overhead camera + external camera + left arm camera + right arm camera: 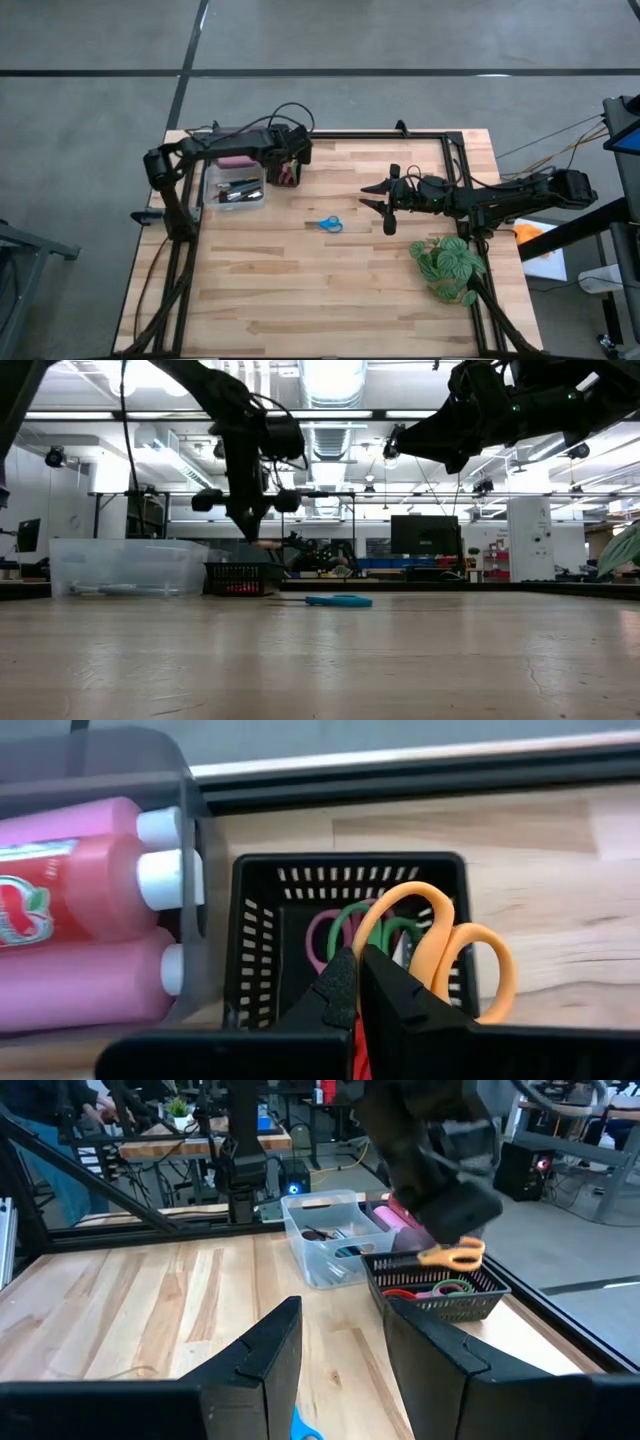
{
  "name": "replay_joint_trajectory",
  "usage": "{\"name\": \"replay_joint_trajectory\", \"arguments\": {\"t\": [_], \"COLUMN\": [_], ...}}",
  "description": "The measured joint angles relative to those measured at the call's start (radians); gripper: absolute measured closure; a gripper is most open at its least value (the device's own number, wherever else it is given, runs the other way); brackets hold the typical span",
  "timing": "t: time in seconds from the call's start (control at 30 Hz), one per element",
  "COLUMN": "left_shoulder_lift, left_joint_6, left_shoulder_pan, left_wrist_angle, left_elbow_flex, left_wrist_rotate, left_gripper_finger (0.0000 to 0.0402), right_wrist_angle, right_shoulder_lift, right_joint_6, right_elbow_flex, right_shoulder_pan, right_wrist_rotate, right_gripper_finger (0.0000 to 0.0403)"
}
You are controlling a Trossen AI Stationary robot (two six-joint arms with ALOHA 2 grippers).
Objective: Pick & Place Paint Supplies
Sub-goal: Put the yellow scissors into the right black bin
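Observation:
Orange-handled scissors hang over the black tray, which holds pink and green scissors. My left gripper, shut on the orange pair, is above that tray at the table's far left. Beside it, the clear tub holds brushes, and a grey bin behind it holds two pink bottles and a red one. Blue scissors lie flat mid-table. My right gripper hovers open to their right, touching nothing. My left gripper pinches the orange scissors between its two shut fingers from above, pointing down. The fingers themselves hide the part they grip. The orange handle loops stick out past the fingertips, lifted clear above the tray's open top.
A green leafy plant sits near the table's right near corner, under the right arm. A black frame rail runs along the far edge. Bare wood spreads across the near half of the table.

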Motion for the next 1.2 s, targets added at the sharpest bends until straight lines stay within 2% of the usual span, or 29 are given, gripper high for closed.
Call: {"name": "replay_joint_trajectory", "arguments": {"t": [0.5, 1.2], "left_shoulder_lift": [0.127, 0.134], "left_joint_6": [0.0, 0.008], "left_shoulder_pan": [0.02, 0.024], "left_wrist_angle": [0.038, 0.034], "left_elbow_flex": [-0.001, -0.003], "left_wrist_rotate": [0.027, 0.063], "left_gripper_finger": [0.0399, 0.0398], "right_wrist_angle": [0.0, 0.001], "right_shoulder_lift": [0.0, 0.0], "right_joint_6": [0.0, 0.0], "right_elbow_flex": [0.0, 0.0], "right_shoulder_pan": [0.0, 0.0], "right_wrist_rotate": [0.0, 0.0], "right_gripper_finger": [0.0261, 0.0261]}}
